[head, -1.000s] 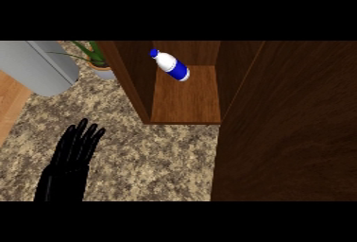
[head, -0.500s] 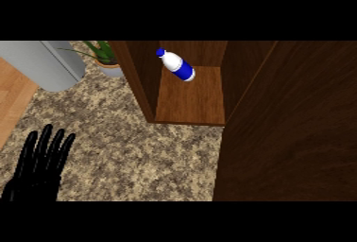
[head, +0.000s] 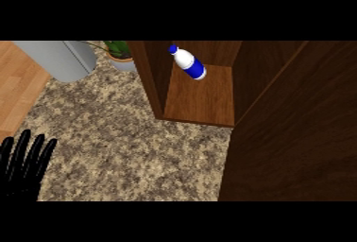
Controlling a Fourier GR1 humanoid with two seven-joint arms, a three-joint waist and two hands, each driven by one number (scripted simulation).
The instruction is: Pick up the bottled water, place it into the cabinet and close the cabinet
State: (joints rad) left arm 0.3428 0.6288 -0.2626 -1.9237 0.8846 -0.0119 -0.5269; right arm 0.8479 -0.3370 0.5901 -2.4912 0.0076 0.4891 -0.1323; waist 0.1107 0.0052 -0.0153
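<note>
The bottled water [head: 188, 63], white with a blue cap and blue label, stands on the wooden shelf inside the cabinet [head: 202, 97] at the top middle of the head view. The dark cabinet door [head: 293, 132] fills the right side and stands open. My left hand [head: 24, 163] shows at the lower left over the speckled counter, fingers straight and pointing up, far from the bottle. My right hand is out of view.
A grey appliance [head: 55, 59] stands at the top left, with a potted plant [head: 120, 53] beside the cabinet's left wall. The wood floor [head: 14, 90] lies beyond the counter's left edge. The granite counter [head: 118, 142] spreads between my hand and the cabinet.
My left hand has drawn back to the lower left, away from the cabinet. The view has shifted, so the cabinet and bottle sit a little further right.
</note>
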